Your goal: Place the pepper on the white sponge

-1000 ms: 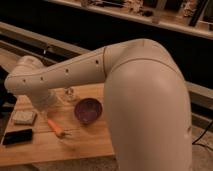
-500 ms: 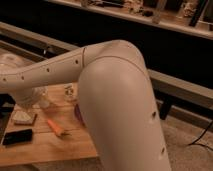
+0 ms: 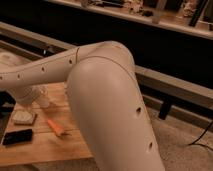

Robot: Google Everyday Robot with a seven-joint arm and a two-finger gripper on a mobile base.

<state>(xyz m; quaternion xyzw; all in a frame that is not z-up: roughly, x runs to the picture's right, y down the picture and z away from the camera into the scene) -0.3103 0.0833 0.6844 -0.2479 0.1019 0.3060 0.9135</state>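
Now pepper on table nr white sponge; tool nr sponge, grip state can't tell.

A wooden surface is carrying 3 things: the white sponge, a black phone and the pepper, with the tool hanging just behind the sponge.

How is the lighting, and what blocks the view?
Camera view: dim warm light; the arm's pale elbow fills the centre, covering much of the table; the gripper sits in shadow at left above the white sponge, the pepper beside it.
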